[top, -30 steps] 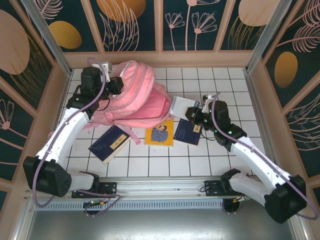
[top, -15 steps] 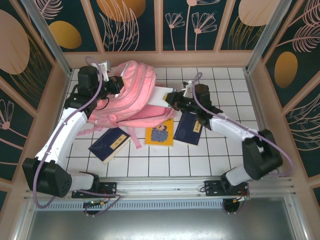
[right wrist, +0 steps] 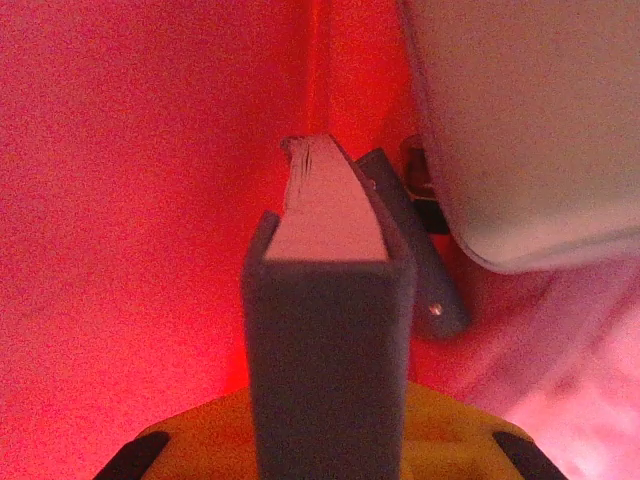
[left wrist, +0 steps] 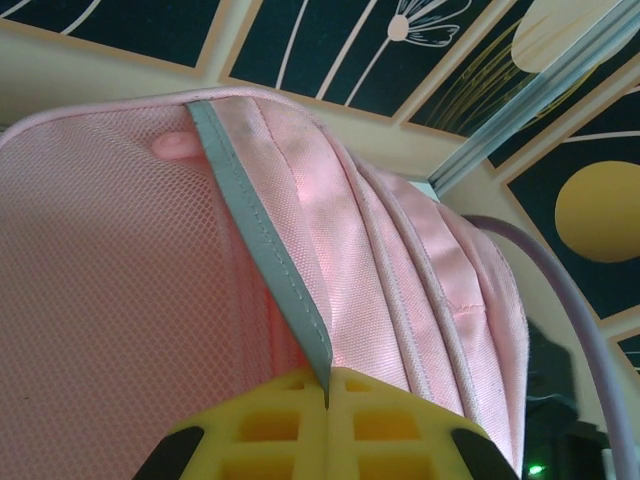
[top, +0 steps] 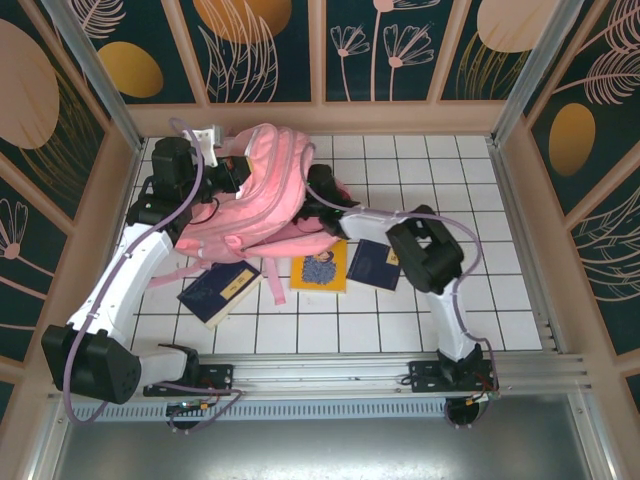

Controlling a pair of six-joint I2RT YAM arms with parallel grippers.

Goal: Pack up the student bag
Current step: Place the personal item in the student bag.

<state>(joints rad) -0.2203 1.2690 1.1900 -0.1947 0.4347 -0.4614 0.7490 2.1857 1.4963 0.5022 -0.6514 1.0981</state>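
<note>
Having swung over from the right of the table (top: 500,200), your right gripper (right wrist: 325,420), clasping a grey book (right wrist: 330,225), is now pushing inside the student bag (top: 265,190) lying far-left, whose rim your clenched left gripper (left wrist: 328,390) is pinching open: one book is going in.

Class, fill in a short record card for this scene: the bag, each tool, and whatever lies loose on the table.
bag: large soft pink fabric backpack, on the white tiled table
left tool: shut on the backpack's grey-striped edge
right tool: inside the backpack, shut on a grey-covered book
loose on table: larger dark blue book; yellow book; smaller dark blue book
</note>
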